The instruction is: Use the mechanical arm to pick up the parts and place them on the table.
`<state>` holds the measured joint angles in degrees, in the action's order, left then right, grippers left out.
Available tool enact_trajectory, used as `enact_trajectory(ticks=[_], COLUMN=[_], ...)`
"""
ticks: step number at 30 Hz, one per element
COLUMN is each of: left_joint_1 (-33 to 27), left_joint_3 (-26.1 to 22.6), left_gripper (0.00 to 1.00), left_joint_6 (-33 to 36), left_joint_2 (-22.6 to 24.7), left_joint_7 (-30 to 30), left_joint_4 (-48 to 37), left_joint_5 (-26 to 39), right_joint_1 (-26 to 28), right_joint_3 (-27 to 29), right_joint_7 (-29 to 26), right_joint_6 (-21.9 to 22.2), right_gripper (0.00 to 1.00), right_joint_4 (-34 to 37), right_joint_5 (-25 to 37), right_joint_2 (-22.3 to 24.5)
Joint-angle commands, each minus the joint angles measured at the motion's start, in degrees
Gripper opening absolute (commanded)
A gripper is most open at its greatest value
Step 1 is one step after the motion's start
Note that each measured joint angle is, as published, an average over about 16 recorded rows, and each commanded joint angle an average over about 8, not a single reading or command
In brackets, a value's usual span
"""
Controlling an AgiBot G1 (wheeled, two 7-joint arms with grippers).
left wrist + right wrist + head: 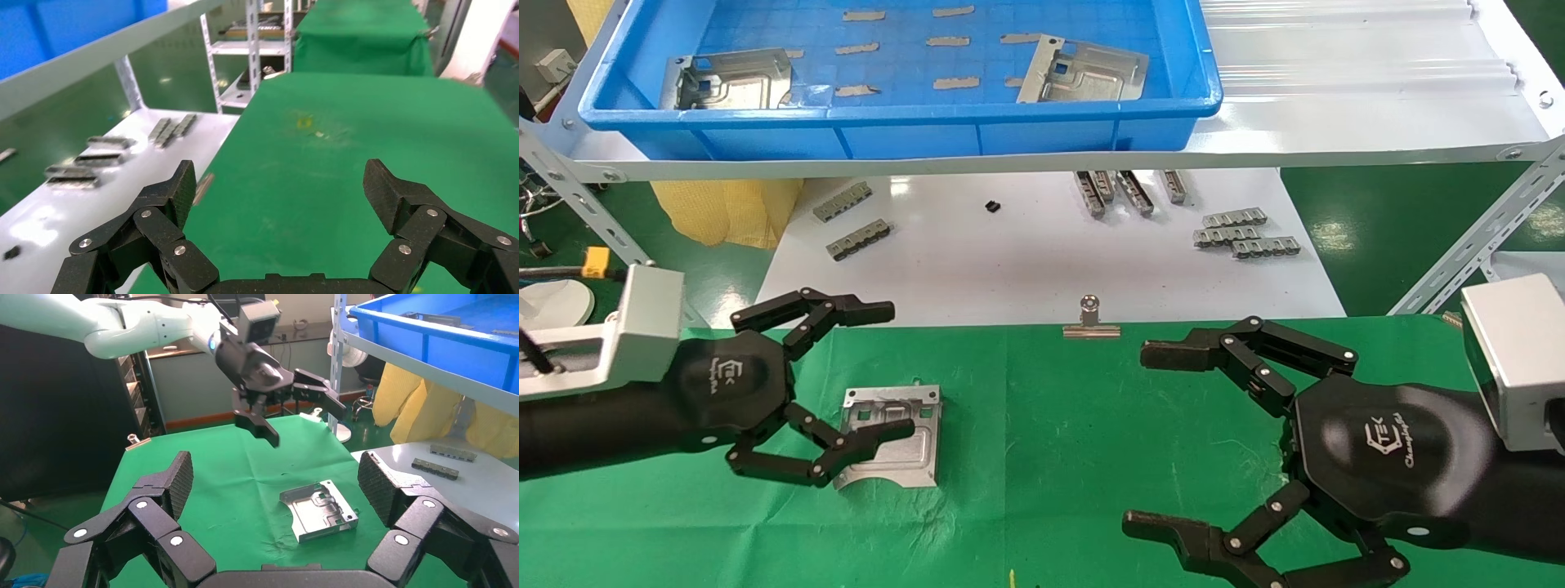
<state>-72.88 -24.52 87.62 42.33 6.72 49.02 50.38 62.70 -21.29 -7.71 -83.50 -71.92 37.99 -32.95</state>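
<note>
One silver plate (911,472) lies flat on the green table (1050,425); it also shows in the right wrist view (319,508). My left gripper (899,367) is open and empty, raised above that plate, as the right wrist view shows (303,422). In its own view (283,184) only green cloth lies between the fingers. My right gripper (1136,438) is open and empty over the cloth on the right, facing the plate (276,478). Two more plates (733,79) (1083,71) lie in the blue bin (903,135).
The blue bin stands on a white metal shelf (1336,122) at the back. Below it a white board (1026,269) carries small grey toothed strips (1246,233). A silver binder clip (1091,322) sits at the table's far edge.
</note>
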Motion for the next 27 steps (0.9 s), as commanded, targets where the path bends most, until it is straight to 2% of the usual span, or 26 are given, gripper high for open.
enact_trajectory(ticks=[1,18,27], left_joint_1=[1.2,10.5,12.4], left_joint_3=[0.9,7.9,9.4], left_gripper=[1.00,1.00,1.00], left_joint_6=[-0.2,-1.8,-2.1], left_joint_2=[-0.7,-6.8,-8.0], left_joint_7=[-1.8,-16.3,-18.4], left_joint_4=[2.5,22.9,27.0], left_joint_5=[-0.9,-7.9,-9.5], right_joint_1=[0.0,0.0,0.0], right_joint_3=[0.0,0.0,0.0], right_joint_7=[0.0,0.0,0.0], right_joint_6=[0.0,0.0,0.0], right_gripper=[1.00,1.00,1.00], right_joint_4=[0.0,0.0,0.0], right_joint_5=[0.0,0.0,0.0], right_joint_2=[0.0,0.0,0.0])
